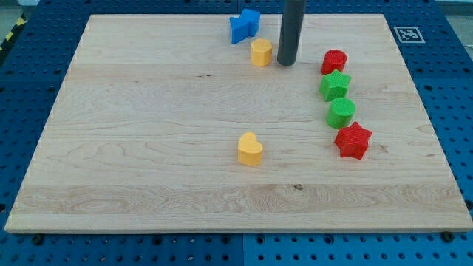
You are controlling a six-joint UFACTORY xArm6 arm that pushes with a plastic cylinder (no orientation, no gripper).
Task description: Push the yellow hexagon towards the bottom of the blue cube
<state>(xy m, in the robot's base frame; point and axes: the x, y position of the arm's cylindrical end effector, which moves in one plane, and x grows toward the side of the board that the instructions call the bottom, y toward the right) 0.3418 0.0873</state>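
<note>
The yellow hexagon (pixel 261 52) sits near the view's top centre. Above and left of it are two blue blocks that touch: a blue cube (pixel 251 20) and a blue triangular block (pixel 239 29). The hexagon lies just below and slightly right of them, a small gap apart. My tip (pixel 286 62) rests on the board just right of the yellow hexagon, a small gap away.
A yellow heart (pixel 250 149) lies below the board's centre. At the view's right stands a column: red cylinder (pixel 333 61), green star (pixel 335 86), green cylinder (pixel 341 113), red star (pixel 352 140). The wooden board (pixel 148 111) lies on a blue perforated table.
</note>
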